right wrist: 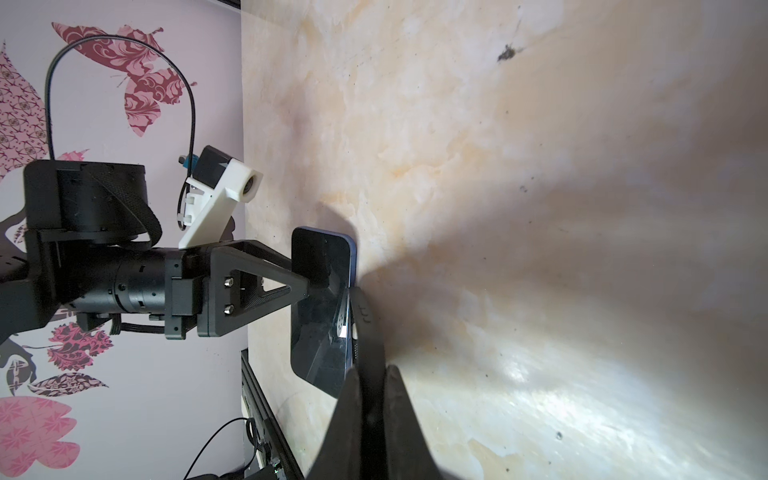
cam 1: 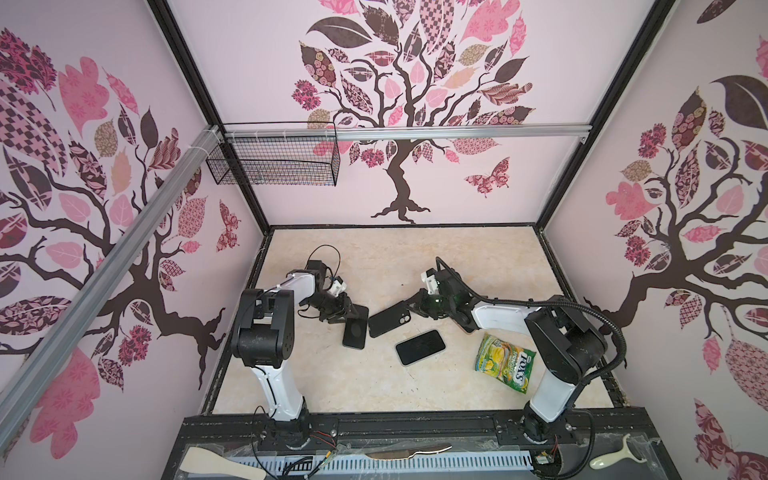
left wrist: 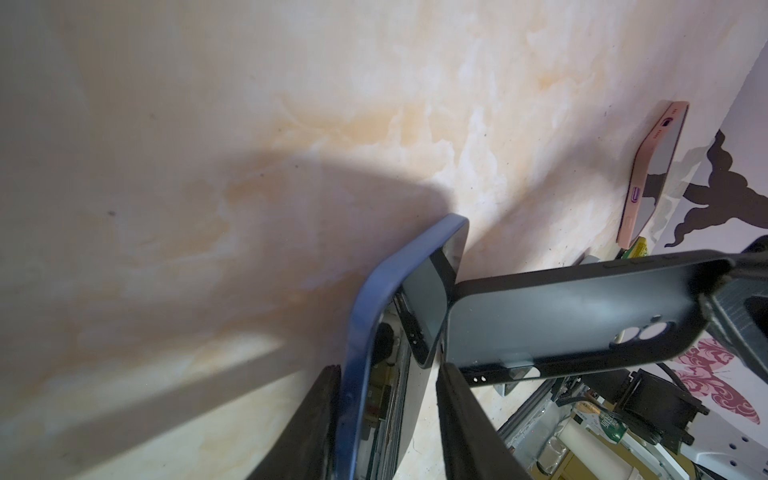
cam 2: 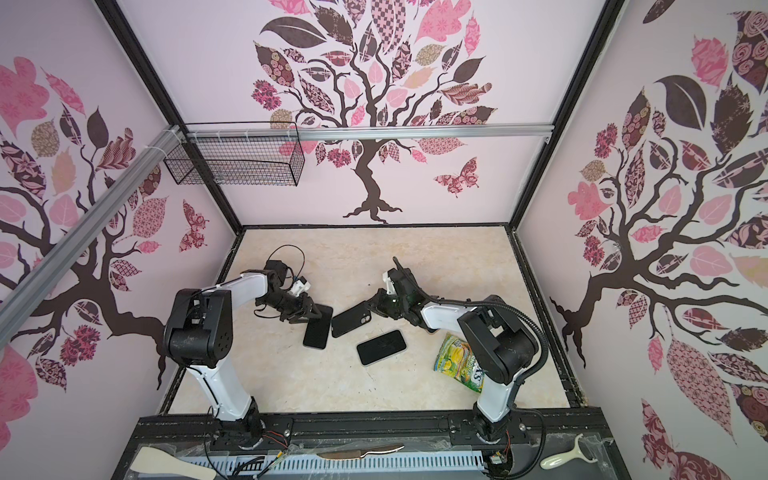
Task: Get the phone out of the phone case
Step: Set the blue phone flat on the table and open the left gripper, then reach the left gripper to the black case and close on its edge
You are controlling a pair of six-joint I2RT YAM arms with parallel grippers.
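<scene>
Now | cream marbled tabletop (cam 1: pixel 457 270), dark specks (right wrist: pixel 507 52), perhaps dirt | tree-mural walls (cam 1: pixel 249 62)

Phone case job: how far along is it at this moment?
Done: the blue phone is out; the black case shows its empty inside in the left wrist view. In hand: the right gripper pinches the case edge; the left gripper straddles the phone, jaws parted. Left: apparently only letting go of both.

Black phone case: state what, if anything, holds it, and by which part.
The right tool pinches the empty black case by the rim at its camera-cutout end.
</scene>
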